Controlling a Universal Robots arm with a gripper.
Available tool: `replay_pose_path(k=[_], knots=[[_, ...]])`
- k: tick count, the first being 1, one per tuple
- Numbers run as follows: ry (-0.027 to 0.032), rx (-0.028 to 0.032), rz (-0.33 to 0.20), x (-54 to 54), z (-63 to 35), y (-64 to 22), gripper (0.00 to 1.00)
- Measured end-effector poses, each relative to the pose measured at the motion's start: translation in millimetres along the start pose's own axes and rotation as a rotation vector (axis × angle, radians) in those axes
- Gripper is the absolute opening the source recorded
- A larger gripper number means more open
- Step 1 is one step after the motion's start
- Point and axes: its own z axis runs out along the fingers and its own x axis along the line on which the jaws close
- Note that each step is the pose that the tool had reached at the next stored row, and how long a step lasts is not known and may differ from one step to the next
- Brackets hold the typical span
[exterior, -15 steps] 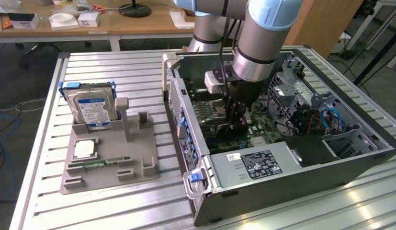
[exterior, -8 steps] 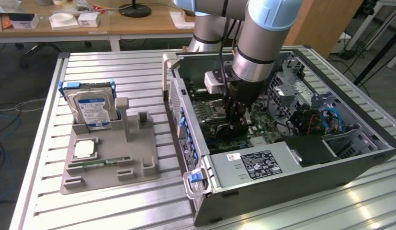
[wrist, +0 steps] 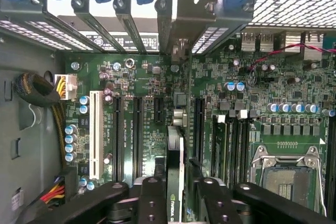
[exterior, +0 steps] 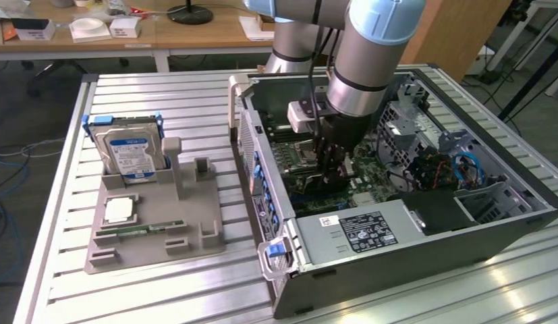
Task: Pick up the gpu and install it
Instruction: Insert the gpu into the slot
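My gripper [exterior: 337,174] reaches down inside the open computer case [exterior: 378,260], just above the motherboard [exterior: 305,182]. In the wrist view the gpu [wrist: 175,163] appears edge-on as a thin dark card with a green logo. The gripper [wrist: 177,190] is shut on it, with a black finger [wrist: 149,195] pressing on each side. The card hangs over the motherboard [wrist: 136,77], between the black expansion slots [wrist: 137,129] and another long slot [wrist: 198,127]. Its far end points toward the rear bracket openings [wrist: 178,30]. Whether the card touches a slot cannot be told.
A white slot [wrist: 96,132], capacitors and the CPU socket [wrist: 286,174] surround the card. On the slatted table, a grey fixture [exterior: 175,246] holds a silver hard drive [exterior: 130,152], a CPU [exterior: 119,210] and a green memory stick [exterior: 139,229]. Cables [exterior: 463,169] lie in the case.
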Motion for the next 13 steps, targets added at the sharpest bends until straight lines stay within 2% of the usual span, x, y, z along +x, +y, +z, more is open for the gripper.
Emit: replay_pose_path(k=[1, 2, 5, 7, 8, 13], knots=[[0.0004, -0.0001, 0.000, 0.0, -0.2, -0.1, 0.33], [0.0007, -0.0003, 0.000, 0.1, -0.3, -0.1, 0.33], [0.0008, -0.0003, 0.000, 0.1, -0.4, -0.1, 0.51], [0.0009, -0.0004, 0.000, 0.1, -0.4, -0.1, 0.51], [0.0009, -0.0003, 0.000, 0.1, -0.4, -0.2, 0.57], [0.0009, -0.0004, 0.000, 0.1, -3.1, -0.1, 0.57]])
